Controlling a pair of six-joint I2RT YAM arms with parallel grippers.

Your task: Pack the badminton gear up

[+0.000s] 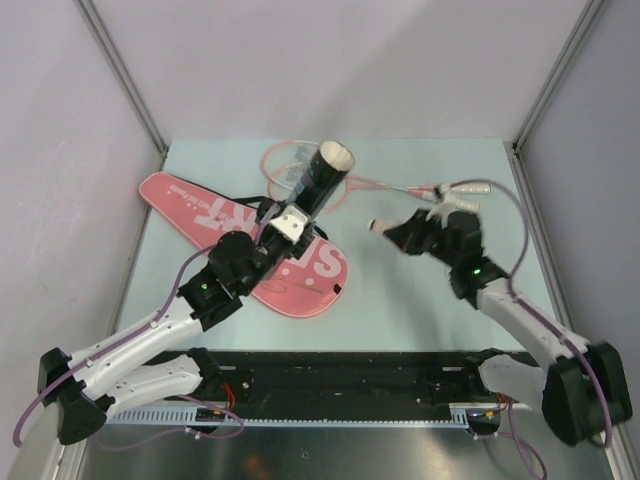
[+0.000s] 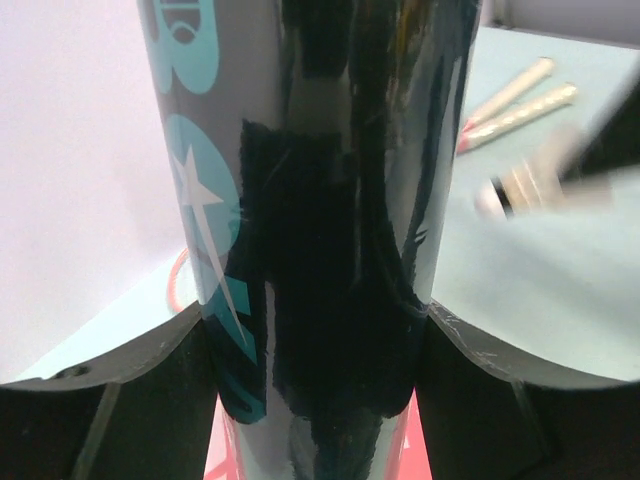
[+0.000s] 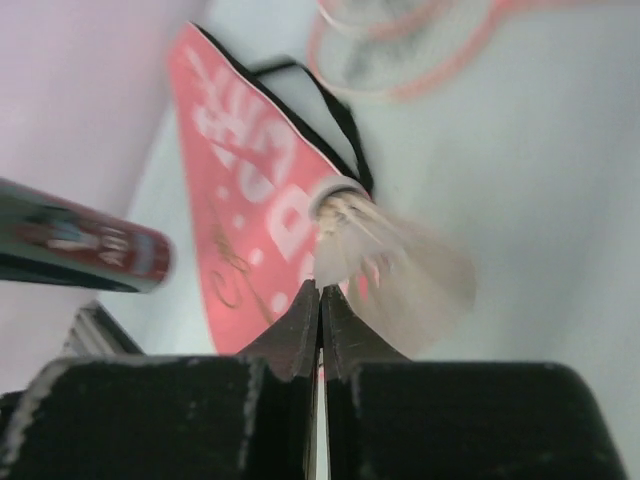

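My left gripper [image 1: 290, 225] [image 2: 320, 350] is shut on the dark tube [image 1: 320, 178] [image 2: 320, 200]. The tube is held tilted above the table, its open pale end pointing up and to the back right. My right gripper [image 1: 397, 233] [image 3: 321, 290] is shut on the feather skirt of a white shuttlecock [image 1: 378, 226] [image 3: 390, 260], raised right of the tube with its cork end toward the tube. The pink bag [image 1: 195, 203] [image 3: 250, 190] lies flat on the left. Two pink rackets [image 1: 285, 160] [image 3: 400, 50] lie at the back, with their white handles [image 1: 470, 188] [image 2: 520, 105] to the right.
Grey walls with metal posts [image 1: 125, 75] close in the pale green table [image 1: 420, 300] on the left, back and right. The bag's black strap [image 1: 262, 208] loops near its middle. A black rail [image 1: 340, 375] runs along the near edge between the arm bases.
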